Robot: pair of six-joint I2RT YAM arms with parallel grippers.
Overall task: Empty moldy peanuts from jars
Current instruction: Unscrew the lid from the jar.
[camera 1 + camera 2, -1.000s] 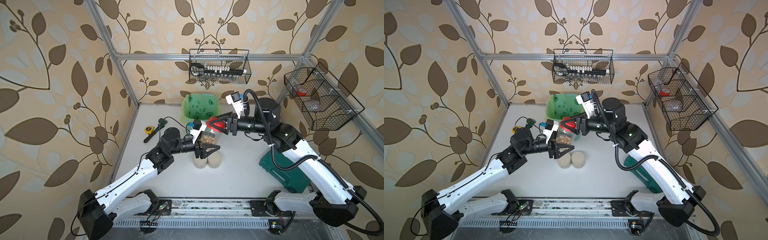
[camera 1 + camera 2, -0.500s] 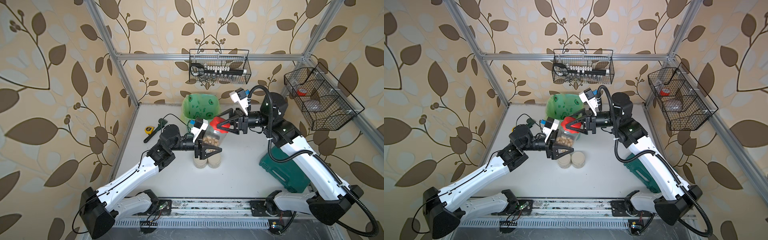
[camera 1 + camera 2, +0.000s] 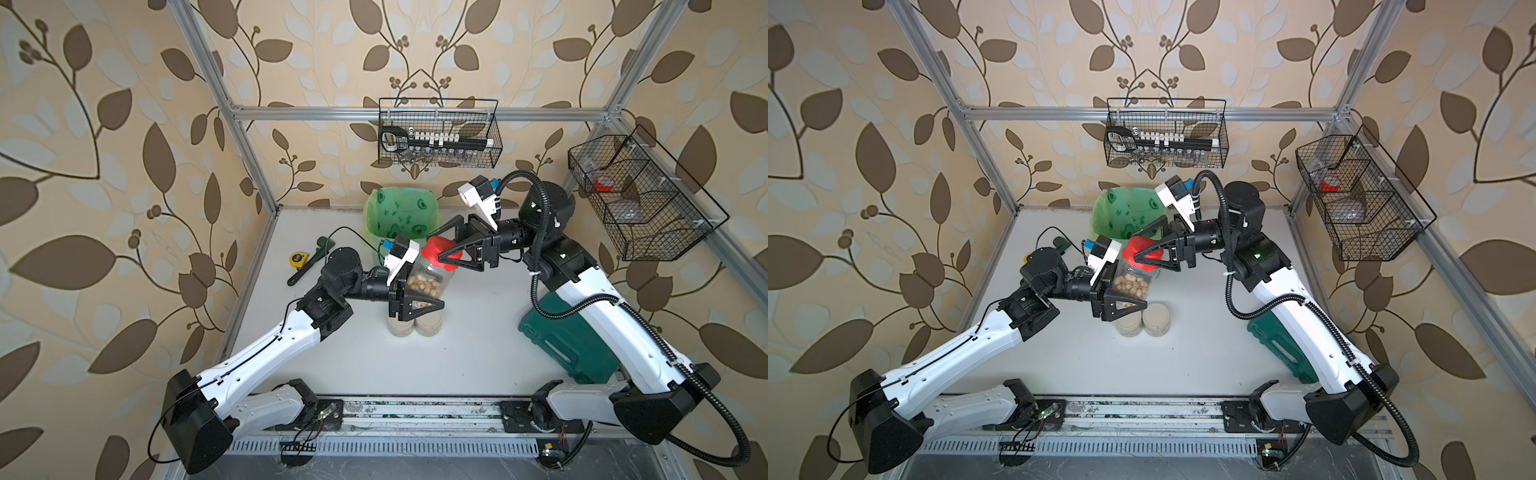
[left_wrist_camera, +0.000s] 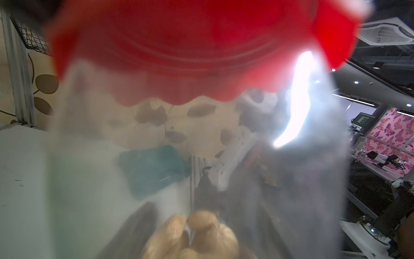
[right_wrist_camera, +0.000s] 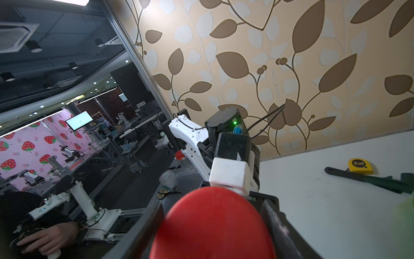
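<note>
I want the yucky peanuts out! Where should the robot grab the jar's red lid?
Pinch the red scalloped screw lid across its wavy rim, coming straight at its top from the right arm's side: the tall clear glass jar leans that way, and the left end effector grips its body.

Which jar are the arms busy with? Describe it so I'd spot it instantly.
Find the green-lined bin at the back of the table. Just in front of it, the left gripper holds a clear jar of pale nuts. Unlike the two squat beige-lidded jars nearby, it is tall with a red lid.
</note>
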